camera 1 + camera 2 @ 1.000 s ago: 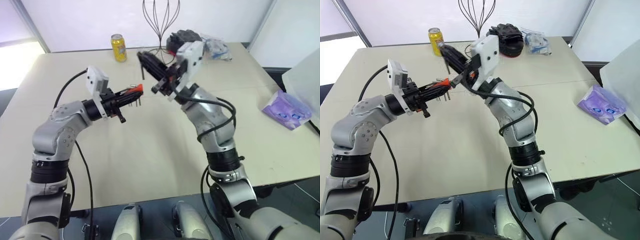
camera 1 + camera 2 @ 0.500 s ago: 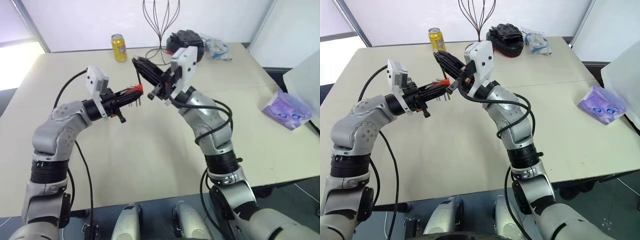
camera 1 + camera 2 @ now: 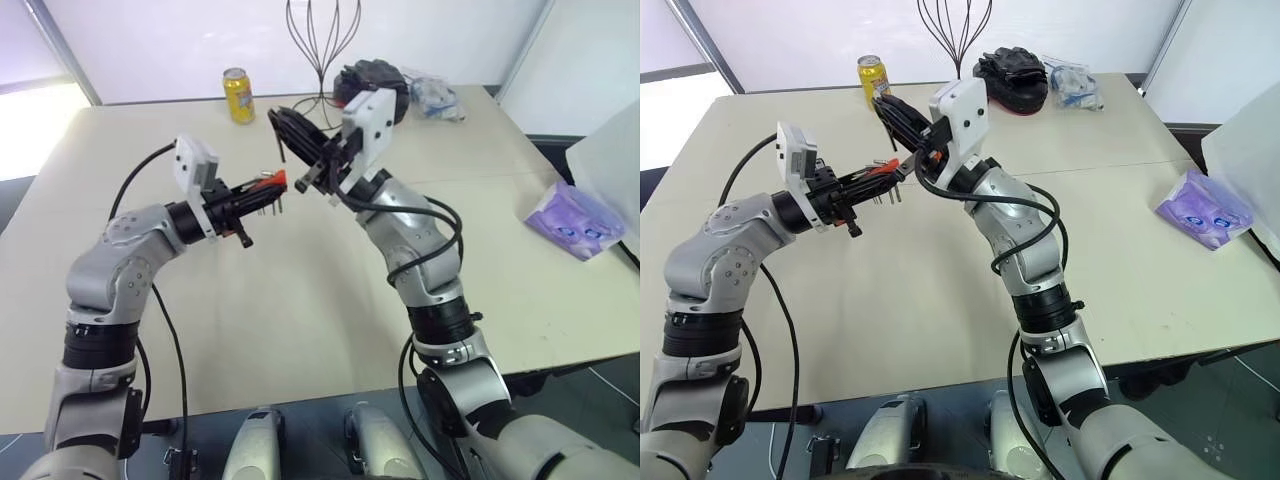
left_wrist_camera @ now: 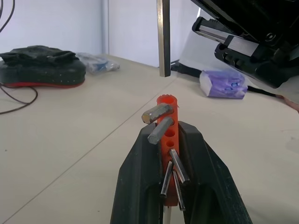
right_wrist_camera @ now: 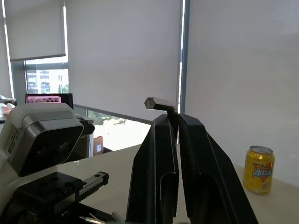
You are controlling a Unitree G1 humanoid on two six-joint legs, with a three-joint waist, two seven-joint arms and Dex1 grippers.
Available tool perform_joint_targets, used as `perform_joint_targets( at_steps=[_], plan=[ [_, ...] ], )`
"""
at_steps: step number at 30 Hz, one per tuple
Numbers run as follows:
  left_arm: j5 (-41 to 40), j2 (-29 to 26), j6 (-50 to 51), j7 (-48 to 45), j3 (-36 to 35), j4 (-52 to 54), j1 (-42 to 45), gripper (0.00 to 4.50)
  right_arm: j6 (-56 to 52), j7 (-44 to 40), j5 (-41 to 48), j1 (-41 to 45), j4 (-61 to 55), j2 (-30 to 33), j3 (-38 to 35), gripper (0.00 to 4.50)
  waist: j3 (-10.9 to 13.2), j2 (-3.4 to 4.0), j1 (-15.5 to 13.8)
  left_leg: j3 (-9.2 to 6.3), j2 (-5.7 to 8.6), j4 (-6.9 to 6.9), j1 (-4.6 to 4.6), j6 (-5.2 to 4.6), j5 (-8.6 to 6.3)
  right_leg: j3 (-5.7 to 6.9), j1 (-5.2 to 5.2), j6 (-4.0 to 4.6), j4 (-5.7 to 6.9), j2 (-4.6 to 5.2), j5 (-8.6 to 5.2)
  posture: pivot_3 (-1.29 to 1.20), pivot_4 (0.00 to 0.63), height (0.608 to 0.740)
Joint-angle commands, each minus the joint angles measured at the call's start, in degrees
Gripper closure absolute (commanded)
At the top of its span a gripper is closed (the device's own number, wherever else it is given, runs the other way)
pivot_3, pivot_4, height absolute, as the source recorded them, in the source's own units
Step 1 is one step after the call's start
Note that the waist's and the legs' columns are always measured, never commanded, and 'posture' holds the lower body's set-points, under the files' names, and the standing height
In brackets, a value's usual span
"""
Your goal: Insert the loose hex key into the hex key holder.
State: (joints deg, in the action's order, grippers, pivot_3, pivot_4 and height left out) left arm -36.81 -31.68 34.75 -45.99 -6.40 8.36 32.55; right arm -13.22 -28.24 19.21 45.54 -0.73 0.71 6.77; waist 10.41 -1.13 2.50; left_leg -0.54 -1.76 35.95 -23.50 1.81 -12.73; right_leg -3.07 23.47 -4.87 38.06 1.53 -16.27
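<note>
Item, mine: left hand [image 4: 170, 186] clamps small red-orange plastic holder [image 4: 167, 140]; right hand [image 5: 176, 122] grips thin grey L-shaped hex key [image 4: 163, 37], hanging upright just above holder's tip

We see bare tabletop [image 3: 300, 300] beneath both raised hands, open for passing. Far edge crowded: yellow can [image 3: 238, 95], wire stand [image 3: 322, 40], black glove [image 3: 372, 78], plastic bag [image 3: 432, 96]. Purple tissue pack [image 3: 572, 222] blocks right side.
</note>
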Motion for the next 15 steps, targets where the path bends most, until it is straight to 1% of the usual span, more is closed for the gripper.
perform_joint_targets(
  at_steps=[1, 15],
  plan=[
    [-0.74, -0.04, -0.41, 0.14, -0.93, 2.43, 0.64, 4.50, 0.81, -0.22, 0.07, 0.51, -2.17, -0.97, 0.62, 4.47, 0.00, 0.00, 0.00, 0.00, 0.00, 0.00, 0.00, 0.00, 0.00, 0.00, 0.00, 0.00, 0.00, 0.00, 0.00, 0.00, 0.150, 0.740],
    [-0.89, 0.04, -0.22, 0.37, -1.16, 2.36, 1.04, 4.50, 1.07, -0.82, -1.13, -0.20, -1.86, -0.27, 1.20, 4.47, 0.00, 0.00, 0.00, 0.00, 0.00, -0.01, 0.00, 0.00, 0.00, 0.00, 0.00, 0.00, -0.01, 0.01, 0.00, 0.00, 0.150, 0.740]
  ],
)
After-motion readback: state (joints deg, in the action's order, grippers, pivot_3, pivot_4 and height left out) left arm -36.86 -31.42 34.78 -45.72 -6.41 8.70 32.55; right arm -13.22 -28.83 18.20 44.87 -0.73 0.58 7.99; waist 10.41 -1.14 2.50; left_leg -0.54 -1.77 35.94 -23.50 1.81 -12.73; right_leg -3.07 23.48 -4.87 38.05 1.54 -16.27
